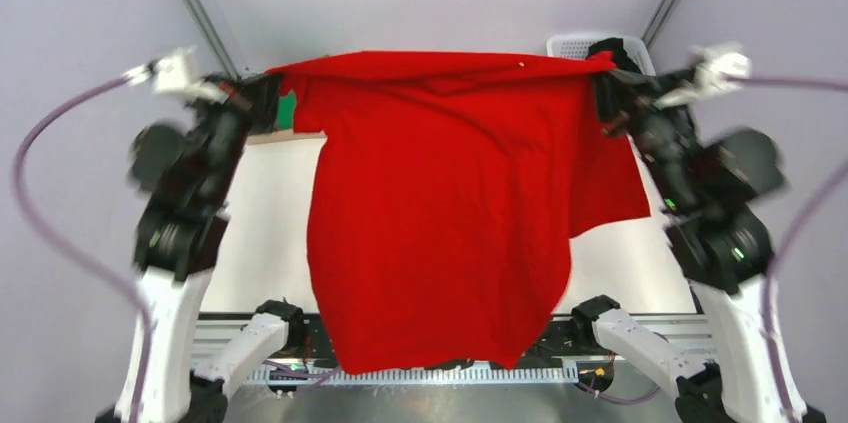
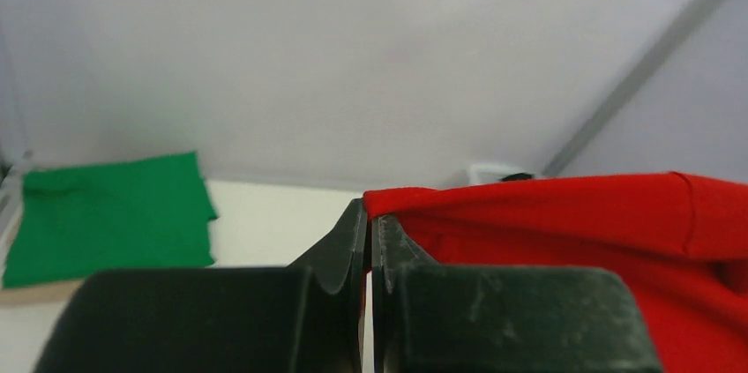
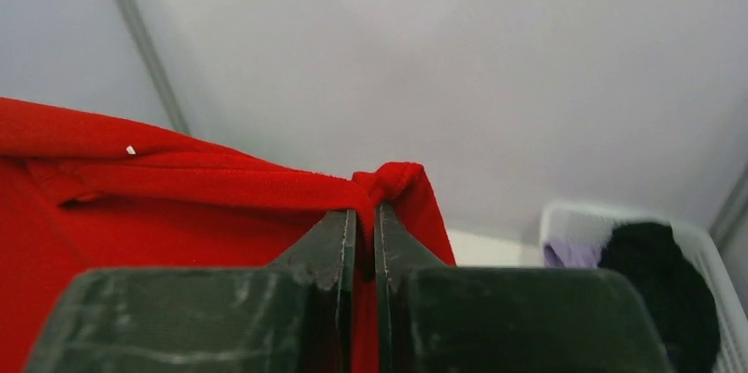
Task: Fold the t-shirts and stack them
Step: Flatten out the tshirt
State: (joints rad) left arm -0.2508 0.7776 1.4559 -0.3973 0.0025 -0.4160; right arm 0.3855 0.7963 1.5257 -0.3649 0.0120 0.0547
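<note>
White tabletop (image 1: 268, 218) sits beneath a bright red cloth t-shirt (image 1: 430, 213) stretched above it, left gripper (image 2: 366, 219) and right gripper (image 3: 364, 214) each pinching a top corner, its folding seemingly unstarted, while a folded green t-shirt (image 2: 110, 214) lies done on that tabletop.

hanging shirt (image 1: 440, 213) between left claw (image 2: 368, 219) and right claw (image 3: 364, 214), folded shirt (image 2: 110, 214) behind left, basket (image 1: 575, 43) behind right

No lettering, brand mark or number is legible in any of the three views. A tiny white fleck (image 1: 522, 65) near the top edge of the red t-shirt (image 1: 440, 193) is too small to read.
</note>
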